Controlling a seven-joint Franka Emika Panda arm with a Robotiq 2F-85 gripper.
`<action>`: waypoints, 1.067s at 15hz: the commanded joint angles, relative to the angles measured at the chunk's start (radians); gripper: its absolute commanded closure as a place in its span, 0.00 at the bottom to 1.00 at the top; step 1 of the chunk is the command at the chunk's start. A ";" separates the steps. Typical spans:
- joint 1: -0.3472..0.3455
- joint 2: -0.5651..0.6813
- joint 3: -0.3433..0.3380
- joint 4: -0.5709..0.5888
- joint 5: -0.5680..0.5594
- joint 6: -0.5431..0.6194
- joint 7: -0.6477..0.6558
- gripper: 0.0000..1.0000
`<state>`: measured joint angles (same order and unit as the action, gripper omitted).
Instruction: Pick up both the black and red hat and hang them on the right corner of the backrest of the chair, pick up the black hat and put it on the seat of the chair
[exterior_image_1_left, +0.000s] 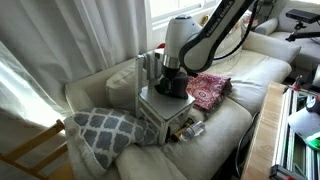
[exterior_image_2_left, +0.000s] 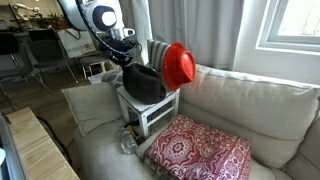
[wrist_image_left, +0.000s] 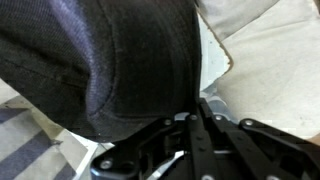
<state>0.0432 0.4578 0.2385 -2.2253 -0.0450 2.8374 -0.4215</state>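
Pale curtains (exterior_image_1_left: 60, 40) and a bright window stand behind a cream upholstered sofa (exterior_image_2_left: 250, 105), and on its cushions sits the small, boxy, grey-white chair (exterior_image_2_left: 150, 118). The chair's backrest (exterior_image_1_left: 150, 64), made of upright grey and white slats, carries the bright red rounded soft cap, the red hat (exterior_image_2_left: 180, 64), hooked over one top corner. The plain black dome-shaped soft cap, the black hat (exterior_image_2_left: 145, 83), sits low over the flat pale seat (exterior_image_1_left: 152, 98), just beside the red hat. The robot's gripper (exterior_image_2_left: 129, 64) is at its upper edge. Neither exterior view shows whether the hat's underside touches the seat. In the wrist view, black fabric fills most of the picture and runs down into the finger linkage. The fingers therefore seem pinched on the brim of the black hat, though cloth hides their tips. A flat dark red patterned cloth (exterior_image_2_left: 200, 150) lies on the sofa near the chair, and a grey lattice-patterned cushion (exterior_image_1_left: 105, 130) lies on the opposite side of the chair; neither plays a part. The hanging looks settled for the red hat, and the last step, laying the black hat on the seat, appears to be in hand. The next move calls for releasing the hat onto the seat. The fingers should then lift straight up, so that the brim is not dragged off the edge and the red hat is not knocked from its corner.
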 joint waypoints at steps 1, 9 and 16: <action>-0.067 0.044 0.118 0.012 0.056 0.027 -0.058 0.99; -0.118 0.118 0.179 0.026 0.039 0.106 -0.056 0.56; -0.276 0.040 0.341 0.006 0.141 -0.037 -0.055 0.04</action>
<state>-0.1411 0.5666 0.4953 -2.2025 0.0251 2.8999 -0.4590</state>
